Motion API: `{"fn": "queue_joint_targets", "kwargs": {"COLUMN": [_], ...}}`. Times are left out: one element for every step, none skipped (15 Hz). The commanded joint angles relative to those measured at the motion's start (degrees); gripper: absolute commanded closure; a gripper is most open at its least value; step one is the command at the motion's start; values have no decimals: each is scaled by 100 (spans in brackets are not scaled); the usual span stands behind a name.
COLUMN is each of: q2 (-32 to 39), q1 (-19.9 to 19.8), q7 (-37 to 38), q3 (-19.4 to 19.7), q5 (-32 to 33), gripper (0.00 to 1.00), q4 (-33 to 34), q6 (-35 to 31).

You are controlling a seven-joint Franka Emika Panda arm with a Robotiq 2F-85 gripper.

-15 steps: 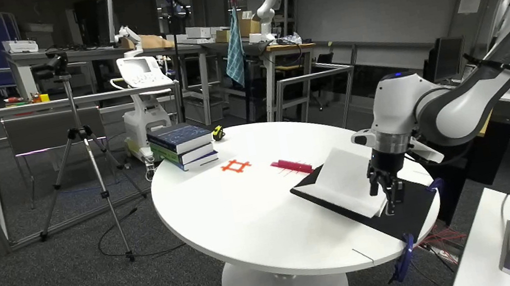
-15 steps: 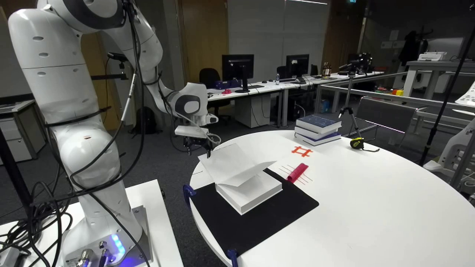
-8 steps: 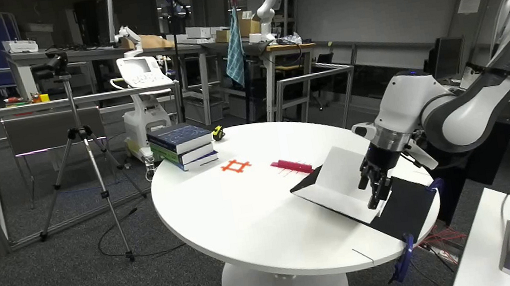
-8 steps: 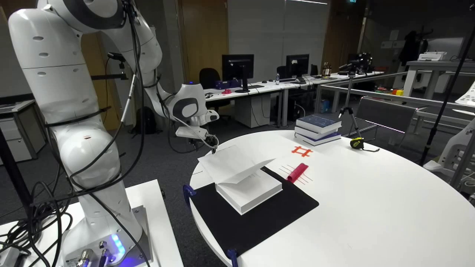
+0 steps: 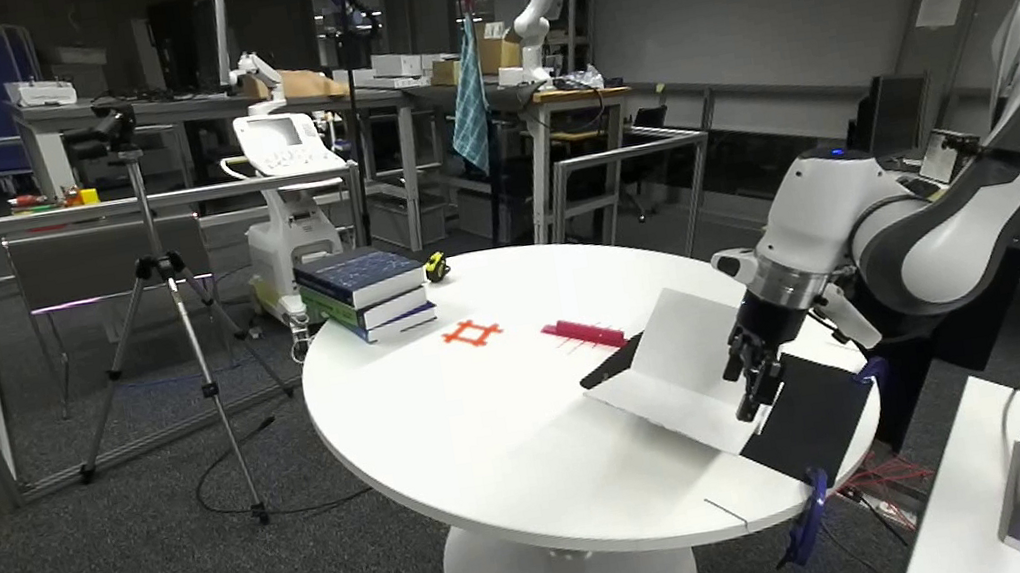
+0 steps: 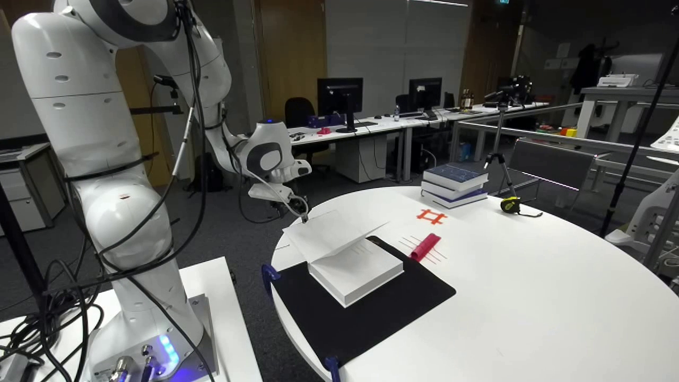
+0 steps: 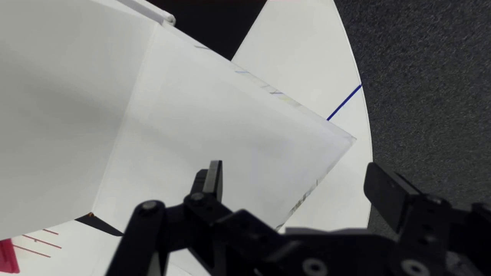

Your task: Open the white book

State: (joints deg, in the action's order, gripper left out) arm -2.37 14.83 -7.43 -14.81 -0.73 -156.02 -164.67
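The white book lies open on the black mat [image 6: 382,313]. In an exterior view its page block [image 6: 366,273] is flat, and its cover [image 6: 318,233] leans outward with a thin sheet raised between. In an exterior view the tilted cover [image 5: 670,409] and the raised sheet [image 5: 687,331] form a V. My gripper [image 5: 741,392] is tilted at the cover's right end. In an exterior view [image 6: 305,217] it is mostly hidden, with a fingertip at the cover's edge. In the wrist view my gripper [image 7: 293,167] is wide open and empty, one finger over the cover [image 7: 230,126], one past its edge. Contact is unclear.
A stack of dark books [image 5: 364,293] and a tape measure [image 5: 436,266] stand on the round white table [image 5: 449,417]. An orange frame mark [image 5: 472,332] and a pink piece [image 5: 586,333] lie there. Blue clamps [image 5: 812,514] hold the mat at the table edge.
My gripper has tilted and moved inward from the book's right end, staying open. The cover sits slightly lower and farther out, and the thin sheet has risen, so the gap between them is wider.
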Motion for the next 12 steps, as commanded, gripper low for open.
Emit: {"fn": "queue_joint_targets", "kwargs": {"q2": [-703, -890, -1227, -1465, -1316, -1561, -1761, -1929, -2090, -2546, -2490, -2620], "q1": [-110, -150, -222, -272, -480, -591, -701, -783, -873, -871, -994, -1049], "q7": [980, 1262, 1116, 1189, 1337, 1369, 1426, 1377, 1348, 1260, 1315, 1292], "q3": [13, 0, 128, 153, 126, 131, 142, 194, 229, 325, 309, 355], "q5": [434, 562, 456, 476, 747, 836, 913, 935, 961, 868, 932, 931], "gripper": [0, 0, 0, 0, 0, 0, 0, 0, 0, 0, 0, 0], "q4": [-435, -514, -703, -827, -352, -395, -356, -316, -278, -668, -345, -305], "q6": [101, 225, 283, 320, 569, 700, 857, 1007, 1120, 1108, 1386, 1538]}}
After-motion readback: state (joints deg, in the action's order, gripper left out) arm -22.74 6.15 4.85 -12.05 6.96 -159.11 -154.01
